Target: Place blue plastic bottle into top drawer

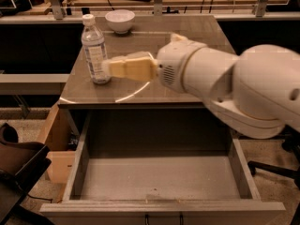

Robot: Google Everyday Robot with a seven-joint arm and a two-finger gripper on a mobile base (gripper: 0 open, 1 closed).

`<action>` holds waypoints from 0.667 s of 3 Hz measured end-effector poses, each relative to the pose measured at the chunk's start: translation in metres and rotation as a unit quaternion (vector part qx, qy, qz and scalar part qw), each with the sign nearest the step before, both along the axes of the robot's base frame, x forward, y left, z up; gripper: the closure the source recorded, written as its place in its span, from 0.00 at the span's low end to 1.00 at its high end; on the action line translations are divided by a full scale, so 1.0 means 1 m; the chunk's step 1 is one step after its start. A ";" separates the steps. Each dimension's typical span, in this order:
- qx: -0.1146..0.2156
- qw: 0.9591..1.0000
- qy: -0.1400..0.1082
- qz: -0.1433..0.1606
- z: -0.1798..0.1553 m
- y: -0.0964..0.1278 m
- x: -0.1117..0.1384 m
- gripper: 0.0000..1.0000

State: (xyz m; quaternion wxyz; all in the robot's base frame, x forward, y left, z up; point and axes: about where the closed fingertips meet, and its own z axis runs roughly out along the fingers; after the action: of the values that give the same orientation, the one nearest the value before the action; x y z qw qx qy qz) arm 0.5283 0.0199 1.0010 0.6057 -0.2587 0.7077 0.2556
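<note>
The blue plastic bottle [94, 50] stands upright on the left part of the grey cabinet top [140, 86]. It is clear plastic with a white cap and a pale label. My gripper [110, 69], cream-coloured, reaches in from the right on a bulky white arm [225, 81]. Its tip sits right beside the bottle's lower half, at its right side. The top drawer [159, 177] is pulled wide open below the cabinet top. Its grey interior holds nothing.
A white bowl [120, 21] sits at the back of the cabinet top. A cardboard box [56, 139] stands on the floor at the left. A dark chair [18, 168] is at the lower left. A workbench with cables runs along the back.
</note>
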 end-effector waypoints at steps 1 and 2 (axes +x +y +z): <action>0.003 1.000 -0.021 0.014 -0.007 0.041 0.011 0.00; 0.005 0.999 -0.037 0.030 -0.015 0.076 0.023 0.00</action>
State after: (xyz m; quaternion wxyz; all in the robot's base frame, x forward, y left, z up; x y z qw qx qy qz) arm 0.5510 0.0958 0.9857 0.6245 -0.2859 0.6759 0.2671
